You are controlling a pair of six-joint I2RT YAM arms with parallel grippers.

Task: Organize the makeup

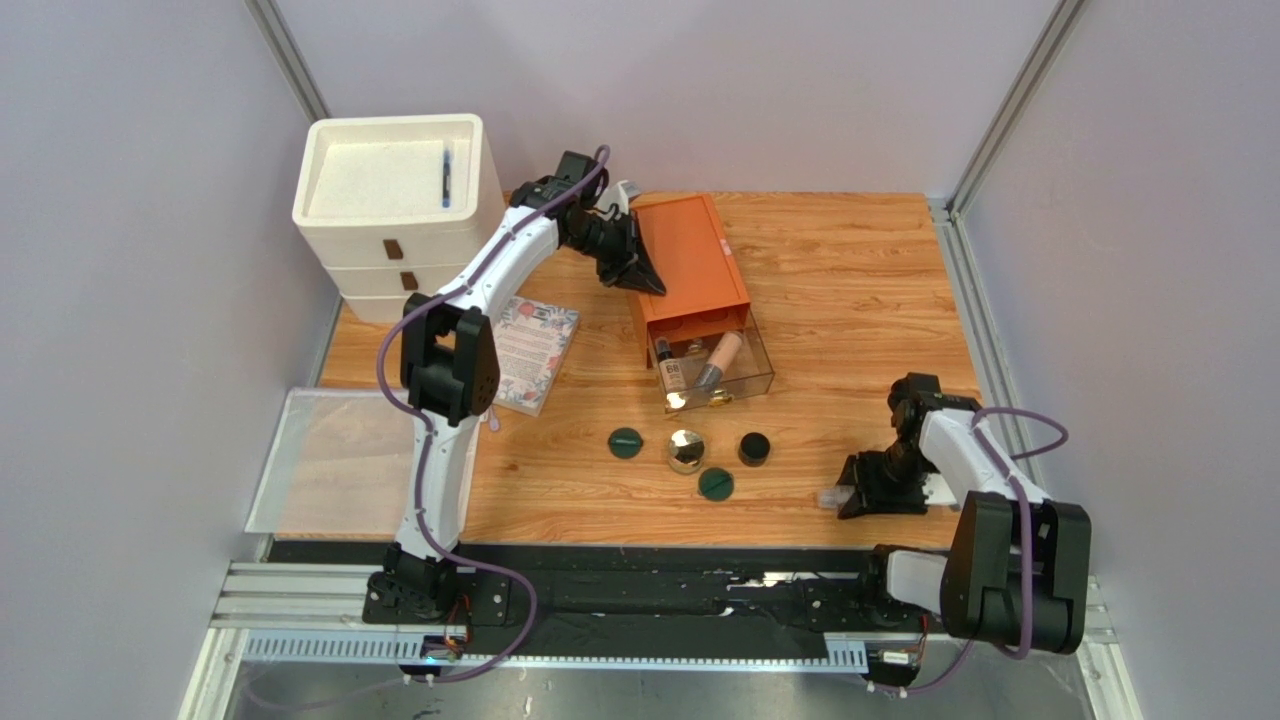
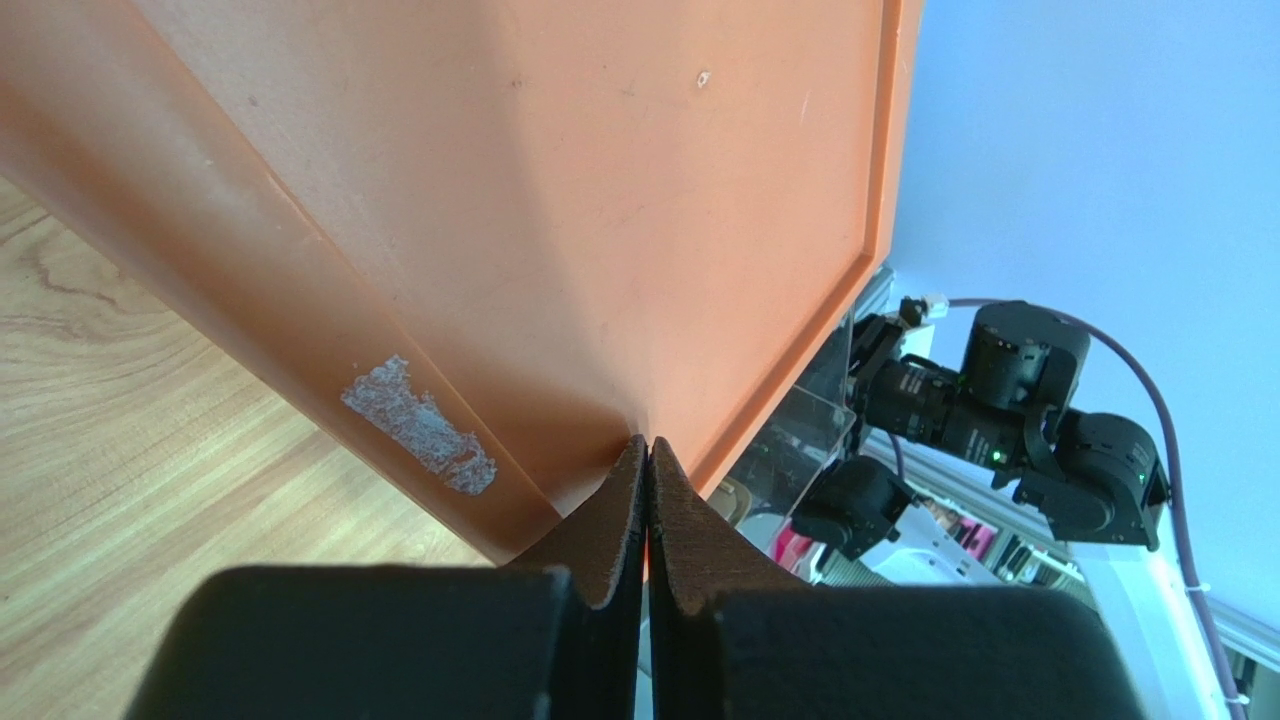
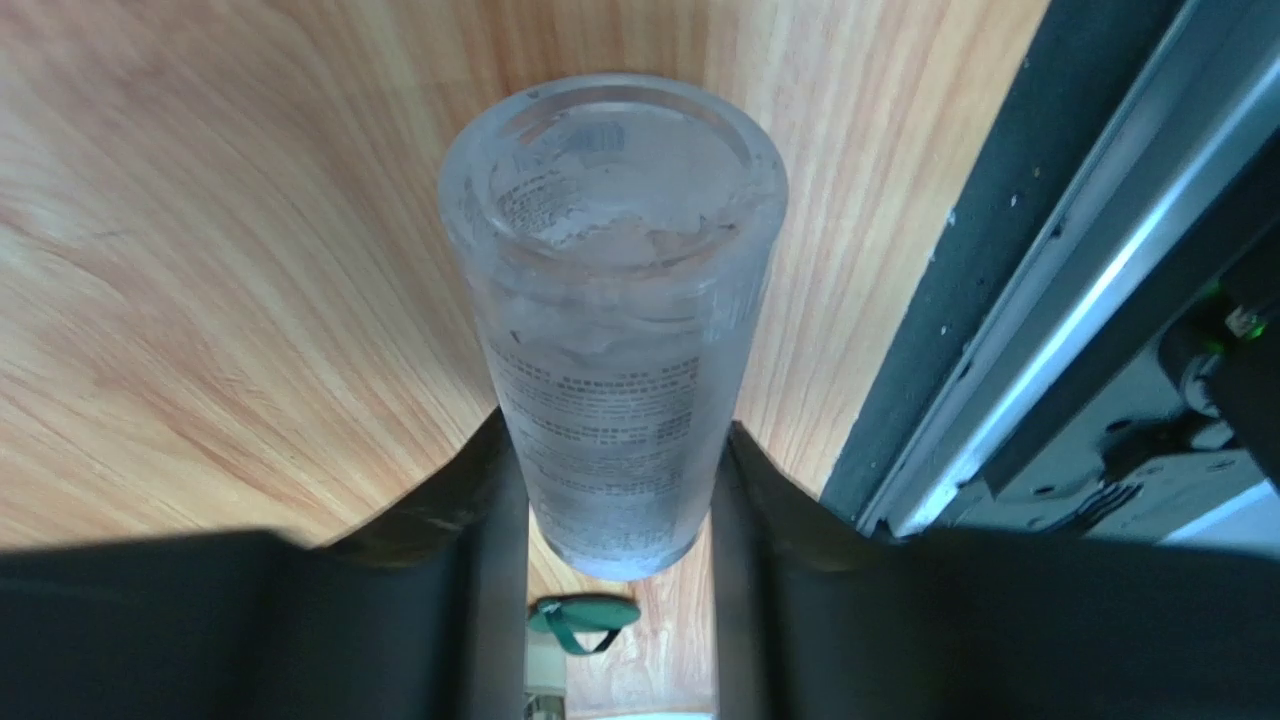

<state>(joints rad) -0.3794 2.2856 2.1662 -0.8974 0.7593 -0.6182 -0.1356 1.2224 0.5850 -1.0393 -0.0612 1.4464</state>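
My right gripper [image 1: 845, 492] is shut on the clear bottle [image 3: 613, 315], which lies low over the table near the front right edge [image 1: 828, 495]. My left gripper [image 1: 649, 282] is shut and empty, its tips at the top of the orange-brown drawer box [image 1: 691, 267]; in the left wrist view the fingertips [image 2: 624, 503] are at the orange top panel. The box's clear drawer [image 1: 751, 372] is pulled open and holds a beige dark-capped tube [image 1: 718, 362] and other small items. On the table lie two dark green compacts [image 1: 625, 443] [image 1: 715, 485], a gold-rimmed compact [image 1: 687, 449] and a black jar [image 1: 754, 447].
A white stack of drawers [image 1: 394, 210] stands at the back left with a dark pen on top. A floral notebook [image 1: 534, 353] lies beside the left arm. A clear tray [image 1: 316, 465] sits at the left front edge. Grey walls enclose the table.
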